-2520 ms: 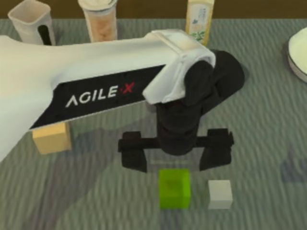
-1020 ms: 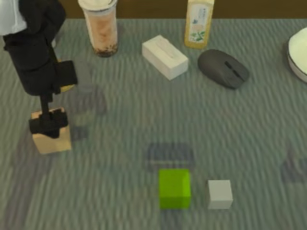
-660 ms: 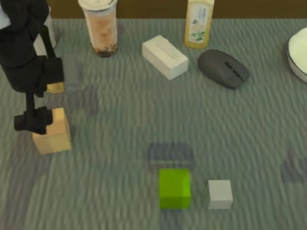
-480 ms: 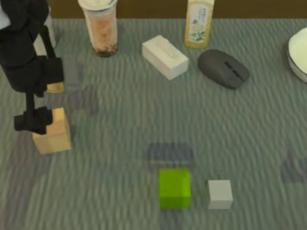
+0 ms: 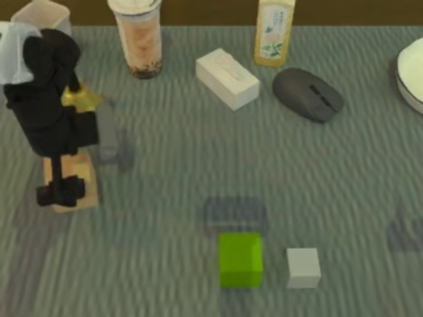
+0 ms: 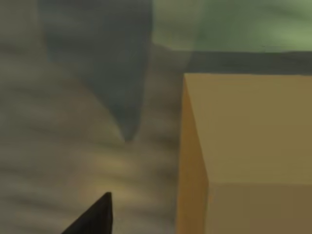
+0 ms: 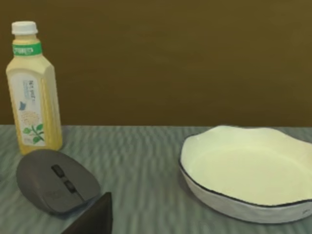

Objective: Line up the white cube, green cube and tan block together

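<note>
Tan block (image 5: pixel 91 177) out at the 9 o'clock edge of the surface (image 5: pixel 178 165), upright, well apart from the other two. Left end effector (image 5: pixel 66 165) right over it, pointing down, fingers spread wide, one black finger (image 5: pixel 59 191) crossing the block's top in the top view. Up close from the left wrist: same finger tip (image 6: pixel 97 219) standing off from the block's side face, clear strip of surface between, no contact. Green cube (image 5: pixel 240 259) down at 6 o'clock, flat on the surface. White cube (image 5: pixel 303 267) just at its 3 o'clock side, near but not touching, narrow gap showing. Brass bell (image 5: pixel 79 98) peeking out at 12 o'clock of the tan block, half hidden by the black wrist. Along the 12 o'clock edge: pale container (image 5: pixel 41 14), lidded cup (image 5: pixel 138 36), yellow bottle (image 5: pixel 275 32). White box (image 5: pixel 227 78) and dark mouse (image 5: pixel 308 94) a little nearer, side by side. Rim of a white bowl (image 5: pixel 411 69) at 2 o'clock. Right end effector (image 7: pixel 95 217) outside the top view, parked facing the bottle, mouse and bowl; wide or narrow, cannot tell.
</note>
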